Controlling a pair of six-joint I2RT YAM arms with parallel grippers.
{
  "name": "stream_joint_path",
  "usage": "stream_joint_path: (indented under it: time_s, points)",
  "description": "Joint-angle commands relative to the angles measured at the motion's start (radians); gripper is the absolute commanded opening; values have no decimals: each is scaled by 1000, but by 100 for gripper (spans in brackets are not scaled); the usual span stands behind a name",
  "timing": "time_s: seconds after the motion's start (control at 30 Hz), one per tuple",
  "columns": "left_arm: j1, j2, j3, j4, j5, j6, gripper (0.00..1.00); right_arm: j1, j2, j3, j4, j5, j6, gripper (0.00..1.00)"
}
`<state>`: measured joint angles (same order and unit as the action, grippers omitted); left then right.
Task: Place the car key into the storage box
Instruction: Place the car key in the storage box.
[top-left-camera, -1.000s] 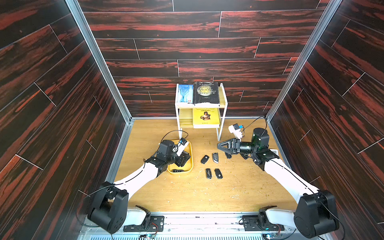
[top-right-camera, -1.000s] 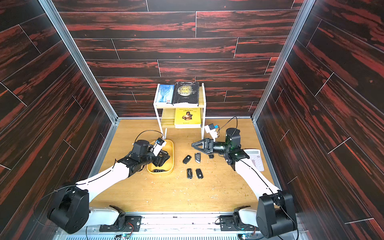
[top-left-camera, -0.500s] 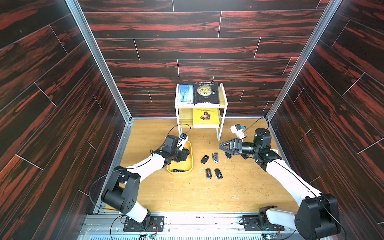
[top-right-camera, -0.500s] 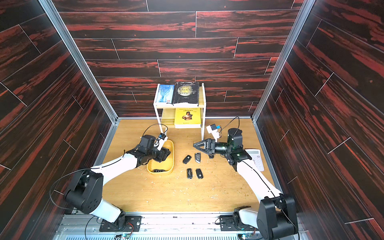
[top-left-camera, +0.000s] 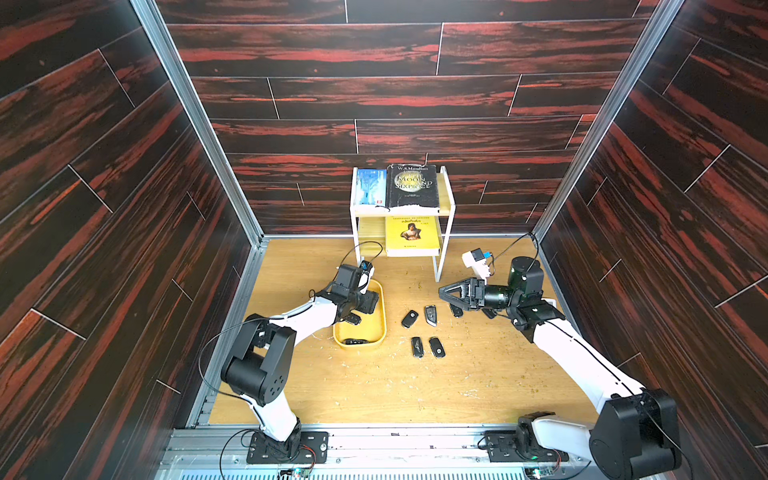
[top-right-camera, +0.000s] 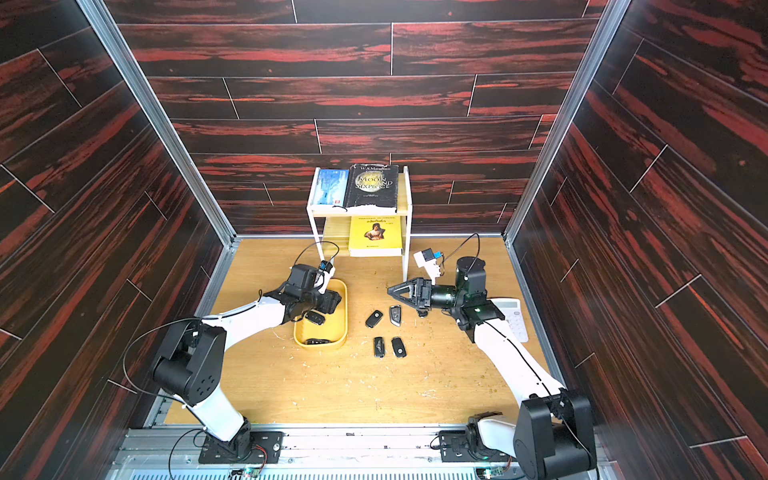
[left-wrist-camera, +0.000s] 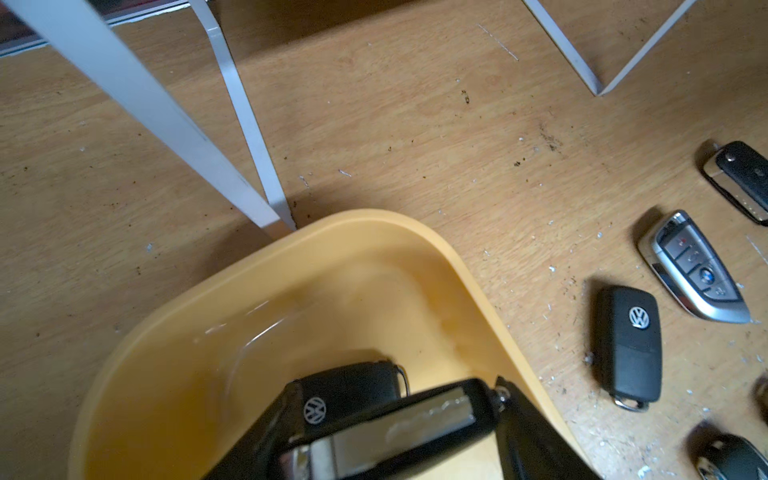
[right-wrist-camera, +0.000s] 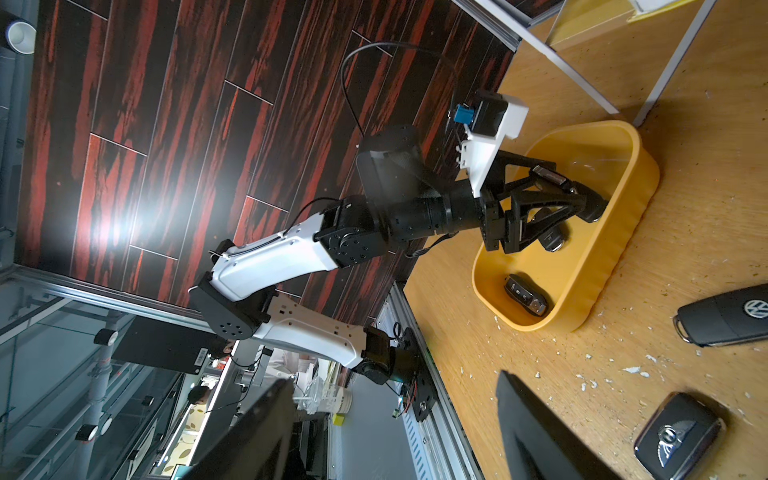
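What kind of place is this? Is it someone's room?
Probably a robot test booth, not a home. Two robot arms are bolted to a metal rail, wood-look panels box in one small table, and car keys lie set out beside a yellow storage box.
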<state>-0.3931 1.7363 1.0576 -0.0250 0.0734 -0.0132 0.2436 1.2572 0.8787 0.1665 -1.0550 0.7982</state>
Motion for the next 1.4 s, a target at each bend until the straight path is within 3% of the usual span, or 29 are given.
stream_joint_path:
  time_s: [0.0, 0.3, 0.6, 1.1, 1.13, 1.37]
  points:
    - [7, 36, 42, -26, -30, -23, 36, -9, -22, -7, -19, -4, -21, 81]
    - [9, 52, 25, 11, -28, -41, 38, -13, -23, -14, -31, -2, -30, 81]
    - [10, 51, 13, 27, -46, -41, 64, -14, -22, -20, -35, 1, -32, 81]
    - [10, 53, 5, 30, -56, -30, 89, -20, -21, -26, -37, 4, -36, 81]
    - [10, 52, 5, 28, -55, -30, 99, -19, -20, -26, -37, 3, -36, 81]
    - [10, -29, -28, 45, -39, -41, 100, -20, -19, -23, -40, 3, -40, 81]
